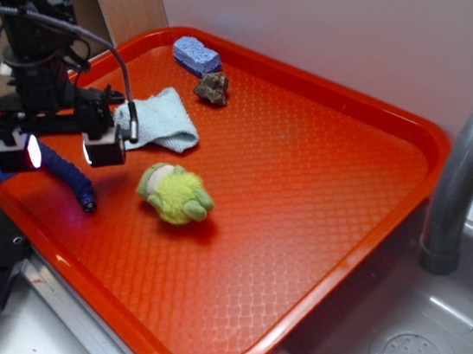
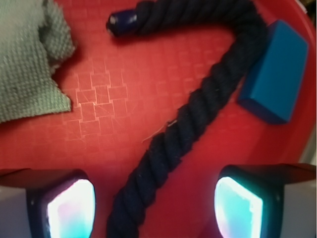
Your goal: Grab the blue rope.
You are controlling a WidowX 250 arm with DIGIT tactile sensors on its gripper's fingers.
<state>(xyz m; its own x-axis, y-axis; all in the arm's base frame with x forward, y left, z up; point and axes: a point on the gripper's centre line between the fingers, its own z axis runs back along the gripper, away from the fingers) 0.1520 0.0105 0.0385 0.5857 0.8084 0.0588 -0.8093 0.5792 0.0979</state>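
Blue rope (image 2: 198, 106) touching blue block (image 2: 277, 72)

Rope (image 2: 198, 106) lies on tray (image 1: 321, 197), running between the spread pincer (image 2: 153, 206) fingers, then bending past block (image 2: 275, 72) on its left. Cloth (image 1: 161, 119) right of rope. Toy (image 1: 175, 193) mid-tray. Sponge (image 1: 197, 55) and rock (image 1: 212, 88) at far edge. Sink (image 1: 407, 339) right of tray.
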